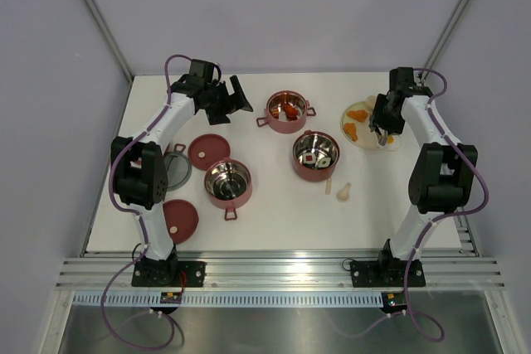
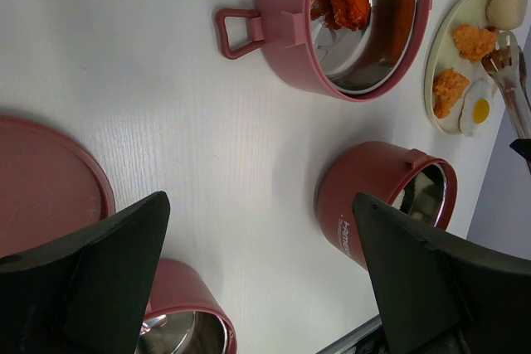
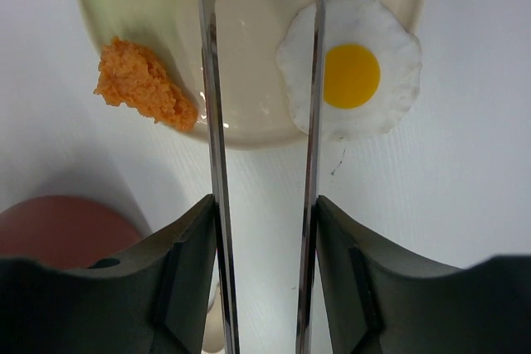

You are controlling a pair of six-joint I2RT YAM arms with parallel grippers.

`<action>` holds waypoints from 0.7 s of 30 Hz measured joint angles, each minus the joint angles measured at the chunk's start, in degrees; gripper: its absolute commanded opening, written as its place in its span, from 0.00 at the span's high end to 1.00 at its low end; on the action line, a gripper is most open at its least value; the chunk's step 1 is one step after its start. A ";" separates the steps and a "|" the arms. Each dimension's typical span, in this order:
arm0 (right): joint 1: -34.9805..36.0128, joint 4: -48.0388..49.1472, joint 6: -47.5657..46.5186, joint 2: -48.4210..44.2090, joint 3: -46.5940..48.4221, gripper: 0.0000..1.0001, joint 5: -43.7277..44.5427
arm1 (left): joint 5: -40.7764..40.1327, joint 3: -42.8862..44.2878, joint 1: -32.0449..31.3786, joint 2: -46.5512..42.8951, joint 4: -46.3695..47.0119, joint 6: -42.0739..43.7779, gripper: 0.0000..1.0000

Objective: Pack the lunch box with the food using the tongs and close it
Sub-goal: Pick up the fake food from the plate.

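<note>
My right gripper [image 3: 264,213] is shut on the silver tongs [image 3: 207,80], one arm against each finger. The tong arms stand apart over the cream plate [image 3: 257,39], beside a fried egg [image 3: 353,72] and orange pieces [image 3: 145,84]. In the top view the right gripper [image 1: 382,130] hangs over the plate [image 1: 362,140]. The lunch box lies apart as three dark-red bowls: one with orange food [image 1: 286,111], one with mixed food [image 1: 315,155], one with nothing inside [image 1: 227,181]. My left gripper [image 1: 228,99] is open at the back left, holding nothing, above bare table [image 2: 259,201].
Two dark-red lids [image 1: 208,152] [image 1: 179,220] and a grey lid [image 1: 176,170] lie on the left of the table. A small beige piece [image 1: 343,192] lies loose in front of the middle bowl. Enclosure walls stand on both sides.
</note>
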 measured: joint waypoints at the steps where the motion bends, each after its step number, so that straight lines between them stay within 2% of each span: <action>1: 0.00 0.02 0.04 -0.28 -0.17 0.45 -0.13 | 0.00 0.00 0.00 0.00 0.00 0.00 0.04; 13: 0.00 -0.13 0.15 -1.01 -0.35 0.44 -0.22 | 0.00 0.00 0.00 0.00 0.00 -0.02 0.04; 21: -0.17 -0.09 -0.31 1.73 3.45 0.44 -0.22 | 0.00 0.00 0.00 0.00 0.00 0.00 0.04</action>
